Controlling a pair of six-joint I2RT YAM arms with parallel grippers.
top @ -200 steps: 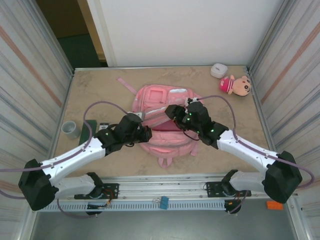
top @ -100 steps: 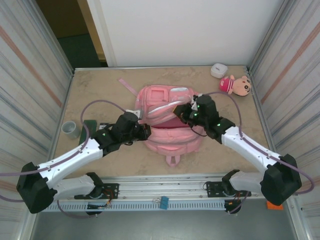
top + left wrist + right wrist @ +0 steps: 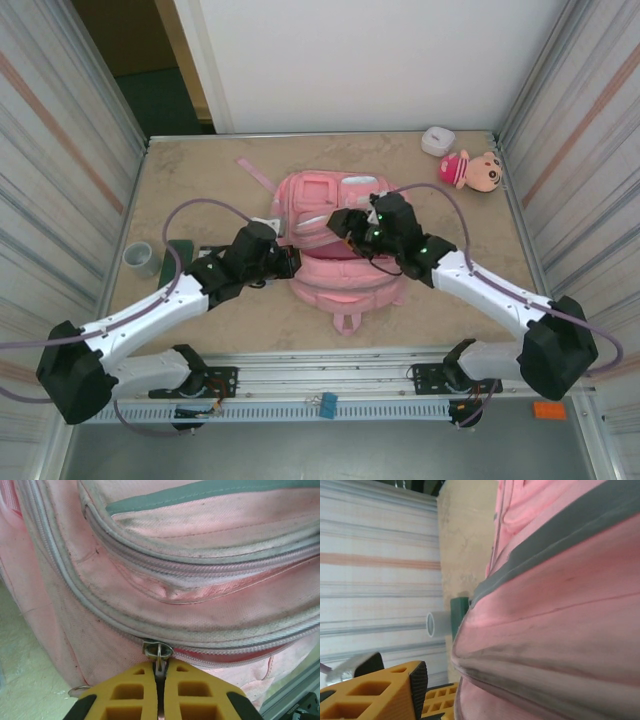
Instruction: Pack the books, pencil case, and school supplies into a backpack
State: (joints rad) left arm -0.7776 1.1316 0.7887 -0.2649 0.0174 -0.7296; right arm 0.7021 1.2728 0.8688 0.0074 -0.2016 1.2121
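I see the pink backpack [image 3: 345,280] lying flat in the middle of the tabletop [image 3: 200,185], its carry loop toward the arm bases and 1 loose strap [image 3: 252,170] trailing off at the far left corner. My left claw [image 3: 160,672] sits at the bag's left edge and is clenched on the small metal zipper pull [image 3: 158,652]. The left wrist view shows the 2 yellow fingers [image 3: 125,695] pressed together with the tab pinched between them, right at the slider on a long curved zip. Above that zip run 1 more zipped seam and a pale grey trim stripe [image 3: 200,492]. My right claw [image 3: 342,222] hangs over the upper front of the bag, near the middle. In the right wrist view the pink fabric bulges just beside its yellow fingers [image 3: 375,690], but that claw is open and not gripping anything. On the left of the tabletop, well apart from the bag, stand a grey cup [image 3: 140,258] and a dark green object [image 3: 180,255] just beside it. At the far right corner lie a plush doll [image 3: 472,170] with pink striped clothes and a small white box [image 3: 437,140].
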